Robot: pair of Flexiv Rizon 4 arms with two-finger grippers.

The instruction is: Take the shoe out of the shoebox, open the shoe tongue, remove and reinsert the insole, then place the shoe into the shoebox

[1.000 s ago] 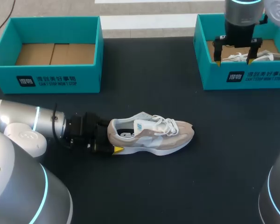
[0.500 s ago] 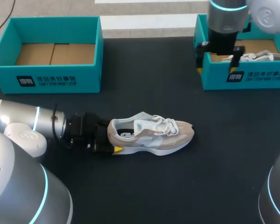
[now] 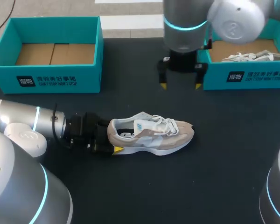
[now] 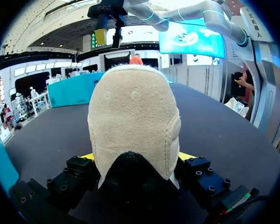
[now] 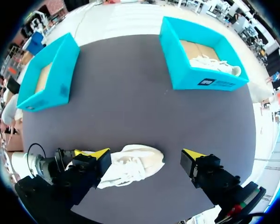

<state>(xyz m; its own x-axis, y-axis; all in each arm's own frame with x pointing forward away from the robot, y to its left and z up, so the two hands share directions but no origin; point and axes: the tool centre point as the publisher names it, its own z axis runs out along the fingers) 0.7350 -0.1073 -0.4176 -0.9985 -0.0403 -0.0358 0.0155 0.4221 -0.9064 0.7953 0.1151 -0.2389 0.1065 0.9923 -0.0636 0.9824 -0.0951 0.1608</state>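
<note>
Beige suede-and-mesh shoe (image 3: 151, 134) on its sole mid-counter (image 3: 130, 196). Left tool (image 3: 111, 137) clamped on its heel: head view shows one yellow tip, left wrist view shows both flanking the rounded suede heel. Right tool (image 3: 180, 86) fingers wide apart, above the counter just beside right box (image 3: 252, 77). Two teal boxes: left box (image 3: 51, 77) shows a cardboard floor, right holds a second shoe (image 3: 247, 57), white.
</note>
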